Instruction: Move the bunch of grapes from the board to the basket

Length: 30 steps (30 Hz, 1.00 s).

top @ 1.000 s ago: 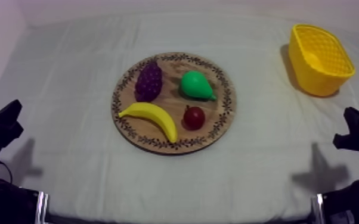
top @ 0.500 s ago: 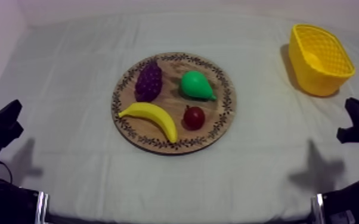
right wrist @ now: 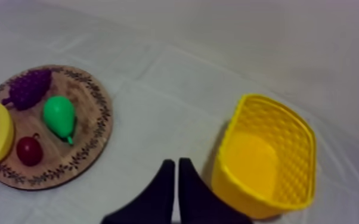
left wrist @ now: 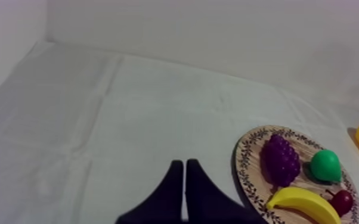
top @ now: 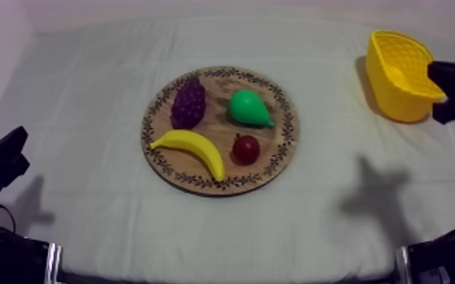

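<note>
The bunch of grapes (top: pixel 189 102) lies on the round wooden board (top: pixel 272 162) in the middle of the counter (top: pixel 87 113), on the board's far left part. The pear (top: pixel 247 108) sits just beside it. The banana (top: pixel 193 147) lies nearer the front edge, and the small red fruit (top: pixel 246 149) is close to the banana's end. The yellow basket (top: pixel 397 98) stands well apart, at the far right of the counter (upright, mouth facing up). The right gripper (right wrist: pixel 174 162) hangs just beside the basket, its fingers pressed together in a narrow wedge. The left gripper (left wrist: pixel 183 162) sits low at the left side, well clear of the board, its fingers likewise together.
</note>
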Available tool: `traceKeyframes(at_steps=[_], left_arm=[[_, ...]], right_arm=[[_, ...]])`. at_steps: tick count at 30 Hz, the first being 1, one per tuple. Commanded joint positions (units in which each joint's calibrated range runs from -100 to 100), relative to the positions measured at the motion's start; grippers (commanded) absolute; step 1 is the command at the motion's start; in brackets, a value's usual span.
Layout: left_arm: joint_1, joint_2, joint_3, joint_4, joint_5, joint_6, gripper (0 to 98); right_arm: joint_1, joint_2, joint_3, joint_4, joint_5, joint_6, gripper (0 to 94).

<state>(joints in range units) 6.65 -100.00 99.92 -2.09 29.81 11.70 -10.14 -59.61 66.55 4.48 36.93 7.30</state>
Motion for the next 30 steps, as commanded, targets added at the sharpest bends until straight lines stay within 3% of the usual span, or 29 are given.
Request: traceKeyframes(at_steps=[1,5,16,30], left_arm=[[0.0,0.0,0.0,0.02,0.0,0.0,0.1],[0.0,0.0,0.0,0.02,0.0,0.0,0.1],[0.0,0.0,0.0,0.02,0.0,0.0,0.1],[0.0,0.0,0.0,0.02,0.0,0.0,0.1]], right_arm=[[-3.1,8.0,-7.3,1.2,0.8,-1.2,0.6],[-6.9,15.1,-15.3,3.4,2.6,-3.5,0.6],[-18.6,32.6,-34.3,11.8,13.5,-14.5,0.3],[-24.1,53.5,-63.6,13.9,29.2,-20.6,0.2]])
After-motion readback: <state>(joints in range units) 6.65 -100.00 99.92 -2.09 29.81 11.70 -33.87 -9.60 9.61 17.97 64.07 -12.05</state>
